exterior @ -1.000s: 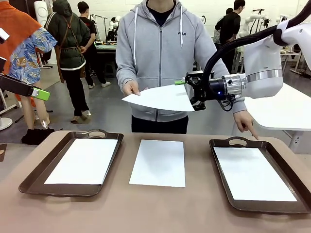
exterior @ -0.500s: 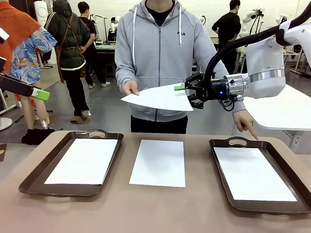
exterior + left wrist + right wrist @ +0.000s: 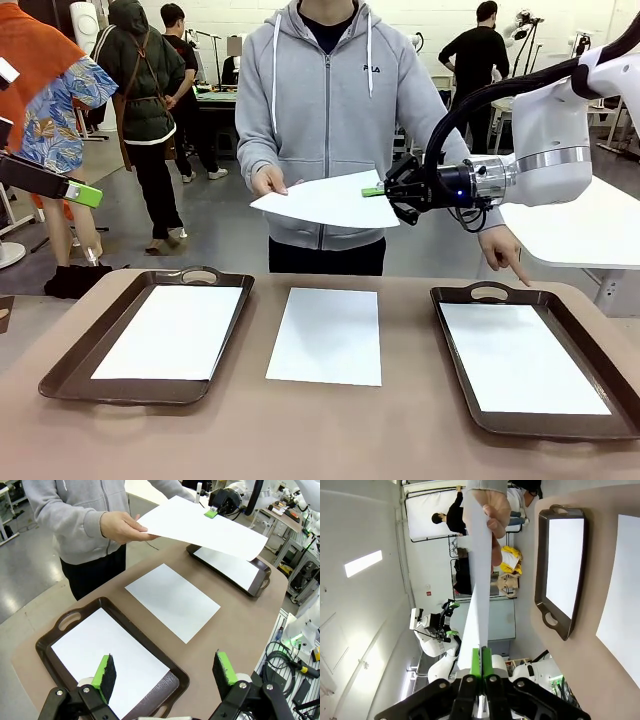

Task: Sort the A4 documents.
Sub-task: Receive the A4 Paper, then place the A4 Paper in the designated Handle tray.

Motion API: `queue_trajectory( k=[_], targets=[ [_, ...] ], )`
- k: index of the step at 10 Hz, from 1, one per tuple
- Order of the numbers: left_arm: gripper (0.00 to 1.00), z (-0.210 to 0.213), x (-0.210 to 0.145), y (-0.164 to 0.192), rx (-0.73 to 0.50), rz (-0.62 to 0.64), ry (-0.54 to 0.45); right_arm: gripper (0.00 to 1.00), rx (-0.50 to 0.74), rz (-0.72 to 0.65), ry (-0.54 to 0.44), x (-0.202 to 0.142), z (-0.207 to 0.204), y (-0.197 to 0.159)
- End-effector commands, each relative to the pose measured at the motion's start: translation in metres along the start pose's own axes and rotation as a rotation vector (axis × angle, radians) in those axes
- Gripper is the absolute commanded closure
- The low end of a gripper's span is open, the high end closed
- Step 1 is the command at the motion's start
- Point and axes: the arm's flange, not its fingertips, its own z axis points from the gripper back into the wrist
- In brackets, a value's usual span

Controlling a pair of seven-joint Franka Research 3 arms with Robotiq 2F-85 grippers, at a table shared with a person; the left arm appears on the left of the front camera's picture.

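Clamping midair sheet (image 3: 325, 200) edge: right jaws.

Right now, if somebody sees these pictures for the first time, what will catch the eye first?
First the airborne sheet at the far side of the table: a person's hand holds one end, and the right gripper is shut on the other. Then the person's other hand points down at the right tray. A loose sheet lies between that tray and the left tray.
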Motion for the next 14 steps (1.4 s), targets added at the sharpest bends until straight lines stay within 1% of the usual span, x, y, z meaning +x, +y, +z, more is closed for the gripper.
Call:
queue_trajectory(
  k=[1,3,4,5,14],
  targets=[
    [0.00,-0.0001,-0.0003,0.0003,-0.006,-0.004,-0.003,1.00,0.002,-0.030,0.016,0.0062,0.0037,0.0027],
    [0.00,-0.0001,-0.0003,0.0003,-0.006,-0.004,-0.003,1.00,-0.003,-0.031,0.021,0.0045,0.0050,0.0009],
    [0.00,-0.0001,-0.0003,0.0003,-0.006,-0.004,-0.003,1.00,0.014,0.005,0.062,0.0025,0.0021,0.0041],
    [0.00,-0.0001,-0.0003,0.0003,-0.006,-0.004,-0.003,1.00,0.000,-0.009,-0.001,0.0002,0.0025,-0.0003],
    [0.00,-0.0001,-0.0003,0.0003,-0.006,-0.004,-0.003,1.00,0.000,-0.009,-0.001,0.0002,0.0025,-0.0003]
  ],
)
